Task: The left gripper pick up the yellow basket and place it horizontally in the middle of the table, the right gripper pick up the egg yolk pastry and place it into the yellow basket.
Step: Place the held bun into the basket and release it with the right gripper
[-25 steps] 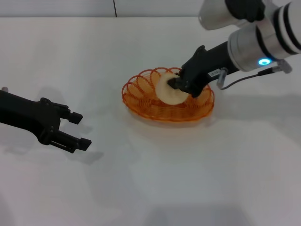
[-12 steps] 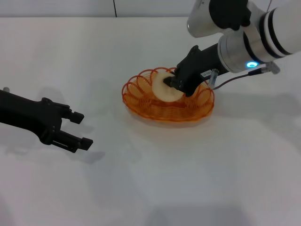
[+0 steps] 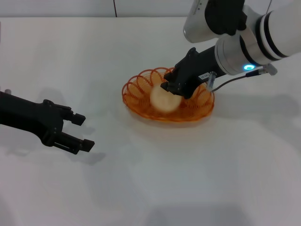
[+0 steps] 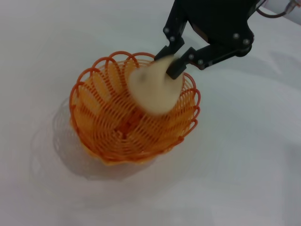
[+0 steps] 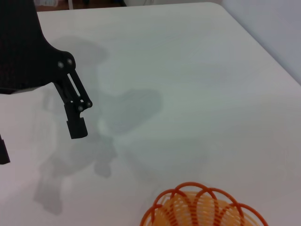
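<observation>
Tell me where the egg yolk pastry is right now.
Head view: the egg yolk pastry is inside the yellow basket, right of centre, at the right gripper.

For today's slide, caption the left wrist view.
Black right end effector lowers a pale round pastry into the orange-yellow wire basket.

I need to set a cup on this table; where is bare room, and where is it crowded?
Bare table lies in front of the yellow basket, and behind it toward the far edge. It is crowded at the basket, where the right pincer hangs over the egg yolk pastry, and off to the left, where the open left pincer hovers.
</observation>
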{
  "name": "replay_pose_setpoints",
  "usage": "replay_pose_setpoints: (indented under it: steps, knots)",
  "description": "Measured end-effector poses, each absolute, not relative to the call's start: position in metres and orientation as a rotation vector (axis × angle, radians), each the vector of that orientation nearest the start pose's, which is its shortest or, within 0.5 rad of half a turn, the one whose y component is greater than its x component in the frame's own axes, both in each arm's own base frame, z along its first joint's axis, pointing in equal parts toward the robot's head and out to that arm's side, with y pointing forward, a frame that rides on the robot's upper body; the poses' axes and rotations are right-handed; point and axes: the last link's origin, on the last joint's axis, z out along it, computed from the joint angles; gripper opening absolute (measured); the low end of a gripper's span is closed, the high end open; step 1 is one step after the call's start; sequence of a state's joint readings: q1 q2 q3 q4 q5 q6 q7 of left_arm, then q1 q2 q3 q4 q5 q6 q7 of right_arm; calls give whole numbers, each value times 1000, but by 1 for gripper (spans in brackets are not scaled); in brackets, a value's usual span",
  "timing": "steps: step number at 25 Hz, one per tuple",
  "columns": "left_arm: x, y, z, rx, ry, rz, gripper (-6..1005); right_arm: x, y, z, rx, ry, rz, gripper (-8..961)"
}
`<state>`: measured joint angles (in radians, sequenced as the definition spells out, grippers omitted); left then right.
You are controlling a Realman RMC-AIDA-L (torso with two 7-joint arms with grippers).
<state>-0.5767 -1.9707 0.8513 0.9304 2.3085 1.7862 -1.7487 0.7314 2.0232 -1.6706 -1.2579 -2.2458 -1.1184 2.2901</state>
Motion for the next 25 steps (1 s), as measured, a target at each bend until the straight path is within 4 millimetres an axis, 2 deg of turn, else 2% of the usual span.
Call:
replay_pose_setpoints:
  steps: [1,6,14,20,25]
  knots:
    - [-259,329,50,-3005,-752,-47,885,89,381,-53,-2801,200,-108,55]
    - [-259,328,50,-3005,-753,-48,885,89,381,-53,-2799,200,-104,220]
    - [-262,326,51,-3000,-755,-55,885,91,379,-47,-2779,203,-59,289]
    - [-264,324,51,-3001,-754,-62,885,107,368,-26,-2715,211,61,487]
    - [-267,321,52,-3000,-752,-65,885,133,364,-2,-2669,307,215,690]
